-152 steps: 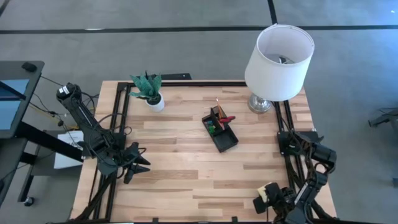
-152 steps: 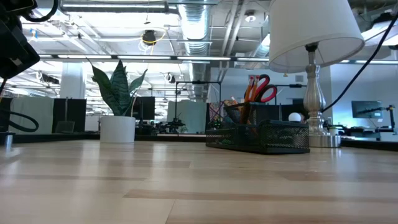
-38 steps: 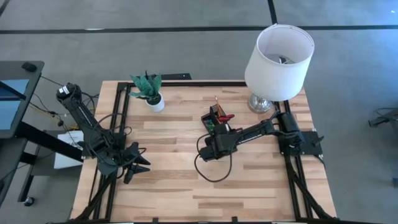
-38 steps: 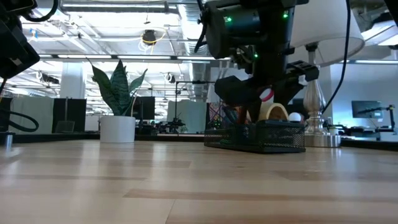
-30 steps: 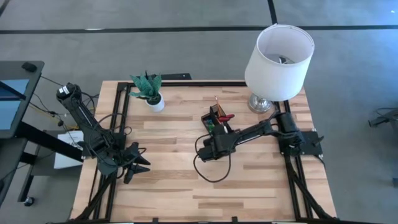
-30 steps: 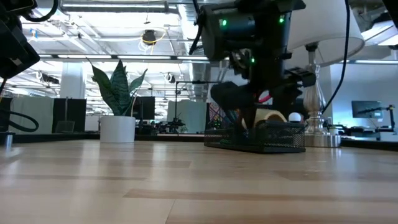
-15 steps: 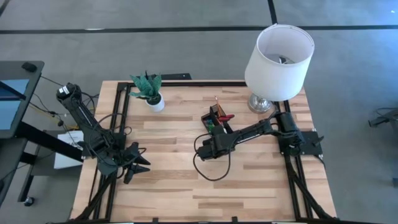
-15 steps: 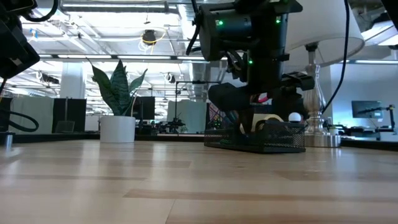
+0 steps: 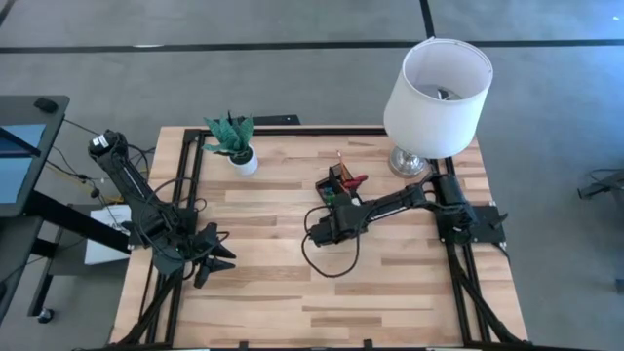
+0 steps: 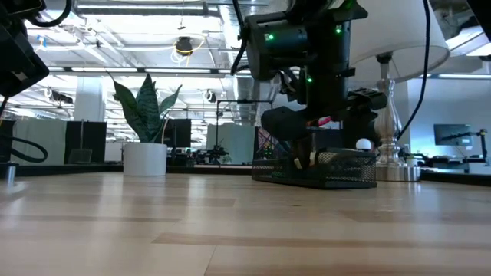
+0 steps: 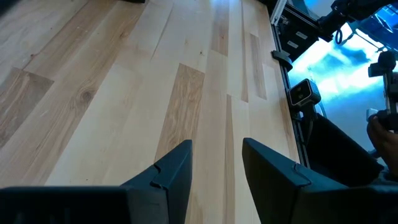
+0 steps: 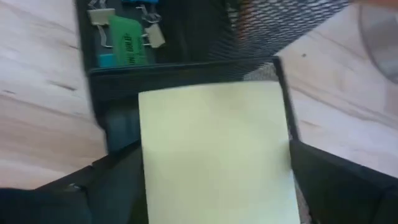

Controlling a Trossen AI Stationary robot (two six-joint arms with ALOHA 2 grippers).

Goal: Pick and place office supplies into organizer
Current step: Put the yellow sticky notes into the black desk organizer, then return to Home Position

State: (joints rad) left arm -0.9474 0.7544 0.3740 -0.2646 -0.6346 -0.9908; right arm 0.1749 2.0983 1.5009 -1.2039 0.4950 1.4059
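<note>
Right gripper [image 12: 214,186] clamping yellow sticky-note pad [image 12: 214,149] inside organizer [image 12: 180,71], green block [image 12: 129,40] beside, lamp [image 9: 437,83] near.

The left gripper [image 11: 216,171] hangs over the pale wooden plank tabletop [image 11: 124,93], its two dark fingers [image 11: 168,171] parted with nothing between them. Black metal framing [image 11: 292,43] runs along the table's far edge.

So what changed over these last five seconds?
The right arm swung from the table's near right corner to the organizer. Its pincer carries the sticky-note pad and has lowered it over the near compartment. The left pincer, plant, lamp and scissors stayed put.
</note>
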